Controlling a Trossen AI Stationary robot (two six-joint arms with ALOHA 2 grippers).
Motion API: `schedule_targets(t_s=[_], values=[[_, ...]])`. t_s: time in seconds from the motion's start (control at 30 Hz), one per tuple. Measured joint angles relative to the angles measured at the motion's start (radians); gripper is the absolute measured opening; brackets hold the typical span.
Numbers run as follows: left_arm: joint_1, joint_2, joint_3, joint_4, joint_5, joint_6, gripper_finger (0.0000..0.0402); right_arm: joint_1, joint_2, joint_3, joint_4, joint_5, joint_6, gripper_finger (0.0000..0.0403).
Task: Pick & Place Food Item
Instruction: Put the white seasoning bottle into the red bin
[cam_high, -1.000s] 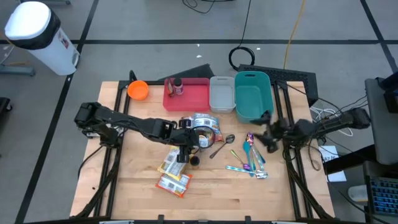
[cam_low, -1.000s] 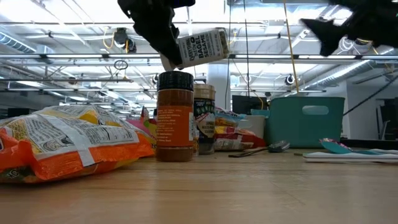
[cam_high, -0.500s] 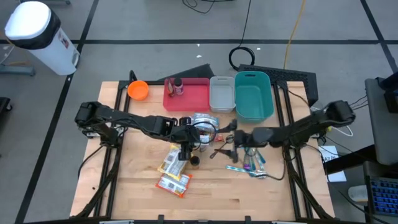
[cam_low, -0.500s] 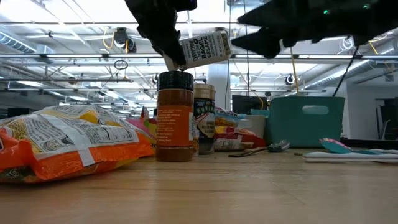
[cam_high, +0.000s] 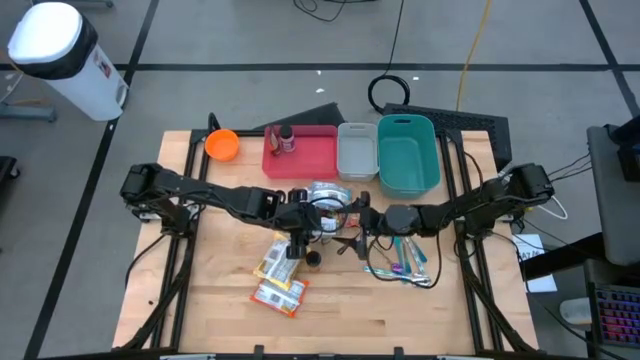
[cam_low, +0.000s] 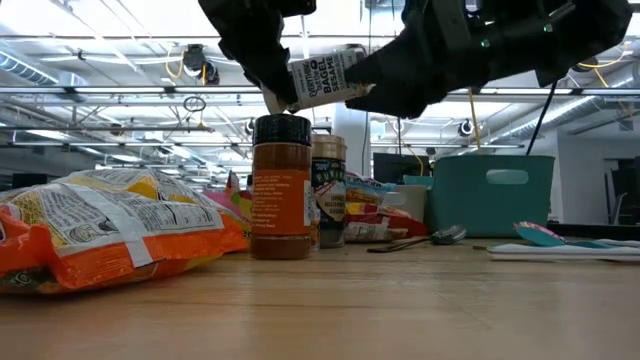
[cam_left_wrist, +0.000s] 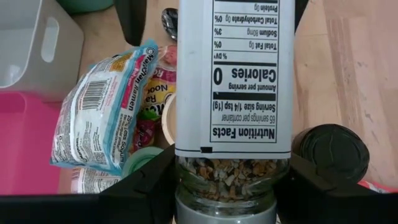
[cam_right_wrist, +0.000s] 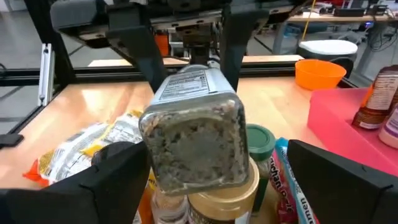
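Observation:
My left gripper (cam_high: 302, 222) is shut on a seasoning jar (cam_low: 325, 78) with a white label. It holds the jar above the middle of the table, lying nearly level. In the left wrist view the jar (cam_left_wrist: 233, 81) shows its nutrition label. My right gripper (cam_high: 352, 215) is open at the jar's base end (cam_right_wrist: 196, 140). Its fingers (cam_right_wrist: 118, 180) stand on either side of the base without touching it. Below the jar stands an orange spice jar (cam_low: 281, 190) with a black lid. My left gripper pinches the seasoning jar's clear part just above the lid (cam_left_wrist: 227, 177) between its two fingers, one on each side. The fingers lie across the jar. The jar is lifted clear of the table, tilted almost level, with its base toward my right gripper.
Snack bags (cam_high: 280, 282) lie near the table's front. Ramen packets (cam_high: 328, 193) lie under the held jar. Spoons and utensils (cam_high: 400, 255) lie at the right. An orange bowl (cam_high: 222, 145), a pink tray (cam_high: 300, 152), a grey bin (cam_high: 357, 150) and a teal bin (cam_high: 407, 152) line the far side.
My right gripper has moved from beside the teal bin toward the table's left, up to the held jar. It now stands open around the jar's base. My left gripper has kept the jar lifted in nearly the same place.

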Motion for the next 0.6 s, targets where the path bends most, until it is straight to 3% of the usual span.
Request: schedule_targets(t_s=[0.17, 0.37, 0.6], values=[[0.0, 0.0, 0.0, 0.0, 0.004, 0.0, 0.0209, 0.0, -0.002, 0.0, 0.009, -0.001, -0.003, 0.0318], [0.002, -0.001, 0.0, 0.001, 0.006, -0.004, 0.0209, 0.001, -0.001, 0.0, 0.022, -0.012, -0.009, 0.019], [0.001, -0.031, 0.001, -0.016, 0.023, -0.016, 0.0221, 0.001, -0.063, 0.0, -0.029, -0.015, 0.003, 0.0189]])
